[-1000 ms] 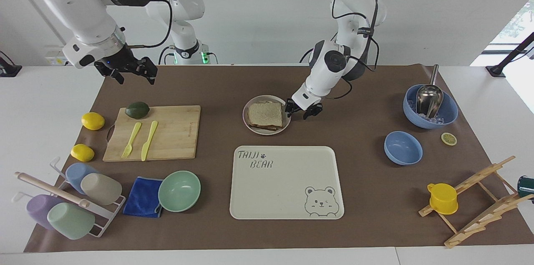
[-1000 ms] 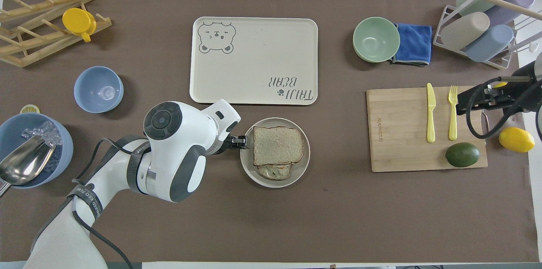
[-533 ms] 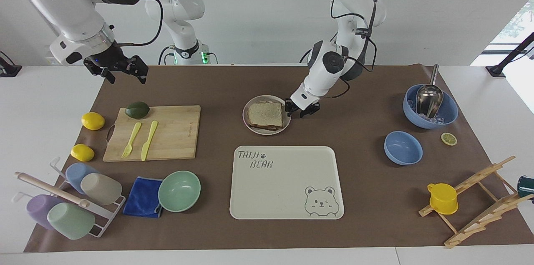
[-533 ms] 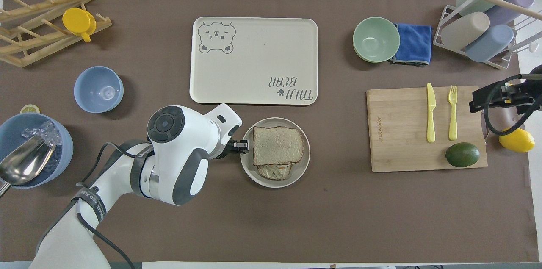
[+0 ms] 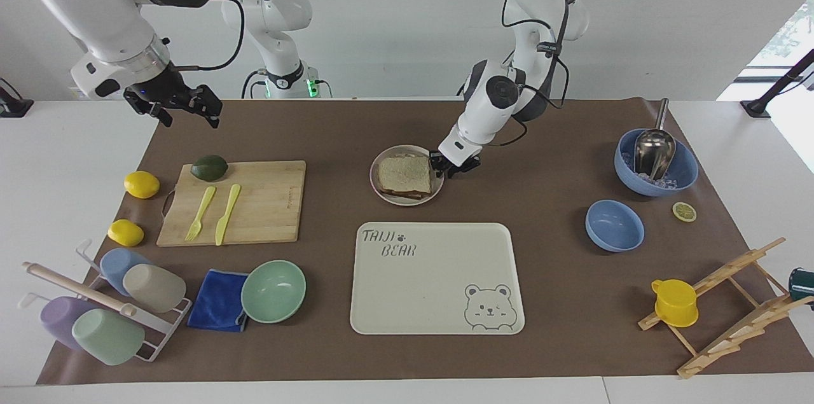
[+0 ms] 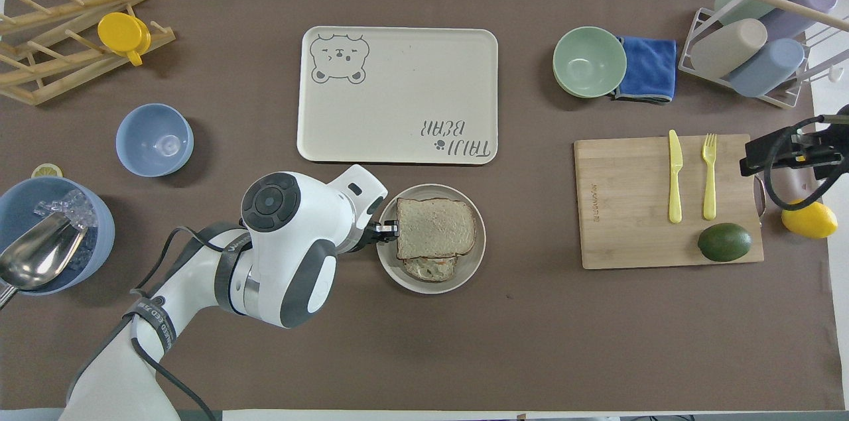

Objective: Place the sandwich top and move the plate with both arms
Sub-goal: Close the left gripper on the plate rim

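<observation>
The top [image 5: 404, 174] lay on the sandwich on the plate [image 5: 383, 195]. The left gripper [image 5: 453, 164] was at the rim, grip indiscernible. The right gripper [image 5: 180, 105], open, waited over the table edge; the plate move remained.

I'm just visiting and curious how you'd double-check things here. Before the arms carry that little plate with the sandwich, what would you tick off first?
1. Sandwich top lies on the lower slice, on the plate: ok, though it sits a bit askew.
2. Left gripper is at the plate's rim, toward the left arm's end of the table: ok.
3. Left gripper has actually clamped the rim: cannot tell.
4. Right gripper is at the plate for a two-arm carry: not ok; it hangs near the table's edge, past the cutting board.
5. Tray, the nearest landing spot, has bare room on it: ok.
</observation>
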Available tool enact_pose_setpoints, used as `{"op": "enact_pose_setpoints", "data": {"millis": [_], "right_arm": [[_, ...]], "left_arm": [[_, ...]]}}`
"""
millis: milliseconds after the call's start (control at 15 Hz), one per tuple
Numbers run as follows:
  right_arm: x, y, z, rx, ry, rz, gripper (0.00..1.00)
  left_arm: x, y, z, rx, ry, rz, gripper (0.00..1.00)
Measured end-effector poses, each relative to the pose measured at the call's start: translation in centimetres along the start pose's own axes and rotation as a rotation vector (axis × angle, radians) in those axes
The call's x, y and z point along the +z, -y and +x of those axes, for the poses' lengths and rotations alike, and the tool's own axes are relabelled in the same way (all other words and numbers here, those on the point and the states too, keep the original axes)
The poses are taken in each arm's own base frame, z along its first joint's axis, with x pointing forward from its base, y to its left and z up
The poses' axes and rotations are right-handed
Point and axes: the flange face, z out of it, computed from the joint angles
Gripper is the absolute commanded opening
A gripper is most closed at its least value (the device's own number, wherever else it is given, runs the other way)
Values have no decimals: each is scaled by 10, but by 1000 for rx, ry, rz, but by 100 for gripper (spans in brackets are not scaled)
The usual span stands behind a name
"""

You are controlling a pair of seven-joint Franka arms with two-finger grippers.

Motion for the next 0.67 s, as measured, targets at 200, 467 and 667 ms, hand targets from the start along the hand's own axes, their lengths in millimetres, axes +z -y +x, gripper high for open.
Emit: {"op": "enact_pose_setpoints", "data": {"millis": [200,467,667], "right_arm": [[0,2,0,-3,0,0,100],[0,2,0,-3,0,0,100],[0,2,0,-3,0,0,100]], "left_arm": [[3,-3,-3,-5,-3,1,4],[4,-3,-4,-6,-3,1,0],[3,-2,-4,-8,-3,0,0]]}}
